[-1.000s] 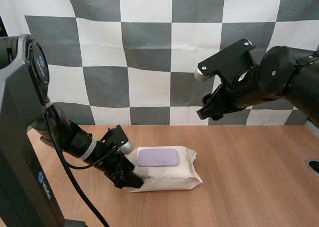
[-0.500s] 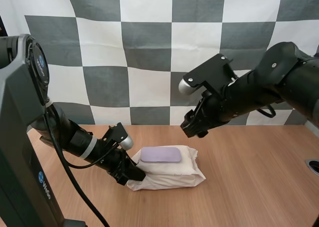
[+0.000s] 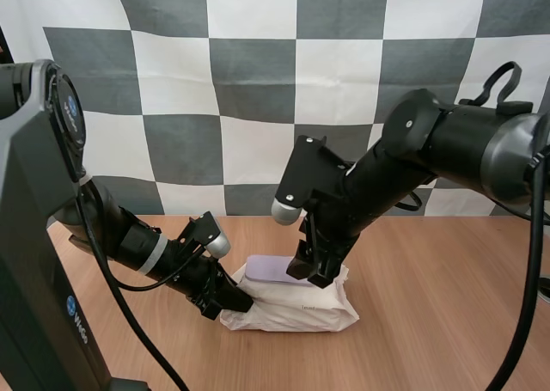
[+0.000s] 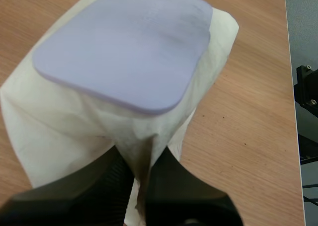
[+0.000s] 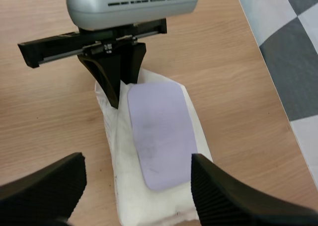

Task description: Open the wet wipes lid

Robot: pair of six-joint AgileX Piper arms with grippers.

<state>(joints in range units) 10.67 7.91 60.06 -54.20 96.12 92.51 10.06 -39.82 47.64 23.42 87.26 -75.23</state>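
- Broadly, the wooden table (image 3: pixel 447 322) runs across the whole scene, and the pack of wet wipes (image 3: pixel 292 309) lies on it between the two arms.
- My right arm (image 3: pixel 447 150) comes in from the right and bends down over the pack, while my left arm (image 3: pixel 129 241) lies low along the table from the left.
- The pack (image 5: pixel 124 191) is a soft white pouch, creased and bunched at the end where it is pinched.
- On top of it sits the purple lid (image 3: pixel 266 269), flat and closed against the wrapper (image 4: pixel 124 42).
- The right gripper (image 3: pixel 314 275) hangs just over the lid's right end. In the right wrist view its fingers (image 5: pixel 223 196) stand wide apart with the lid (image 5: pixel 161 136) between them, and I cannot tell whether they touch it.
- The left gripper (image 3: pixel 234 301) is clamped on the pack's left edge. In the left wrist view its tips (image 4: pixel 141 159) squeeze a thin fold of the white wrapper (image 4: pixel 64 121) just beside the lid.
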